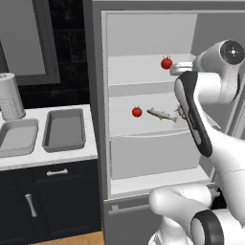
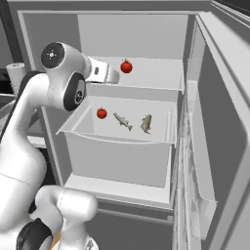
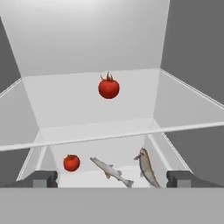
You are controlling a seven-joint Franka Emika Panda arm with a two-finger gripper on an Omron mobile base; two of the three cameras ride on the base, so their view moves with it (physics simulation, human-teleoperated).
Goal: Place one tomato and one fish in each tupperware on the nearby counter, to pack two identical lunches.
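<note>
Inside the open fridge, one tomato (image 1: 166, 62) (image 2: 126, 66) (image 3: 108, 87) sits on the upper shelf. A second tomato (image 1: 137, 112) (image 2: 101, 113) (image 3: 71, 162) lies in the drawer below, beside a slim fish (image 1: 161, 114) (image 2: 122, 121) (image 3: 111, 170) and a browner fish (image 2: 146, 123) (image 3: 147, 168). My gripper (image 3: 112, 179) (image 2: 115, 76) hovers at the upper shelf's front, open and empty, short of the upper tomato. On the counter (image 1: 72, 153) left of the fridge lie two empty tupperware trays, a lighter one (image 1: 18, 137) and a darker one (image 1: 64, 128).
The fridge door (image 2: 219, 122) stands swung open on the right. The glass shelf edge (image 3: 112, 136) runs between my hand and the drawer (image 2: 117, 156). A grey perforated cylinder (image 1: 9, 95) stands behind the trays. Navy cabinets (image 1: 52, 196) sit under the counter.
</note>
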